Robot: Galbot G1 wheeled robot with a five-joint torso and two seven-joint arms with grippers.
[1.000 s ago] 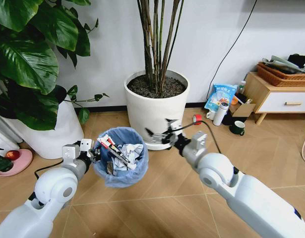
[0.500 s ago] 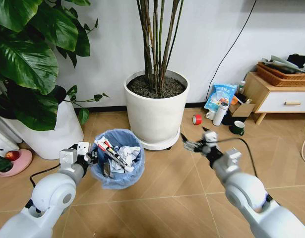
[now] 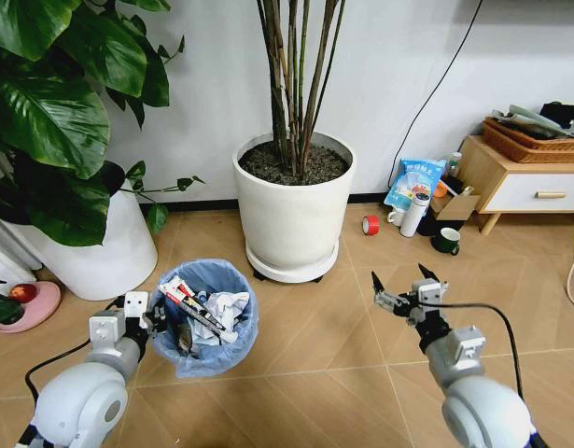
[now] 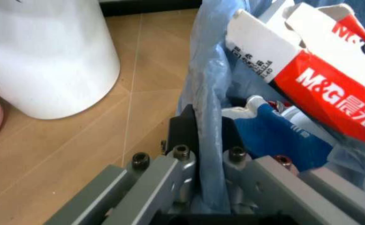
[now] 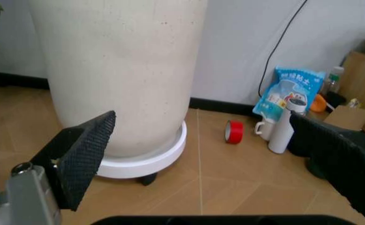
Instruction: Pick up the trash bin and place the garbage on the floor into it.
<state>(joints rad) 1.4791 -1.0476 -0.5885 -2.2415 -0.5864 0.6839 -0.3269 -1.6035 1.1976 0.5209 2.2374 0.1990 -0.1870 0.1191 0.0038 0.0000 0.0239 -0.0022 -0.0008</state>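
While my left gripper [image 3: 154,319] clamps the bag-lined rim of the trash bin [image 3: 204,319], the bin sits on the floor [image 3: 315,355], between my arm and the big white plant pot [image 3: 294,210], stuffed with garbage [image 3: 204,310]. My right gripper [image 3: 399,282] hovers empty over the floor, jaws spread wide.

Trash bin [image 3: 204,317] on floor [image 3: 305,364] front-left, garbage [image 3: 204,311] in it; left gripper [image 3: 156,322] at its rim, right gripper [image 3: 403,289] well apart to right.
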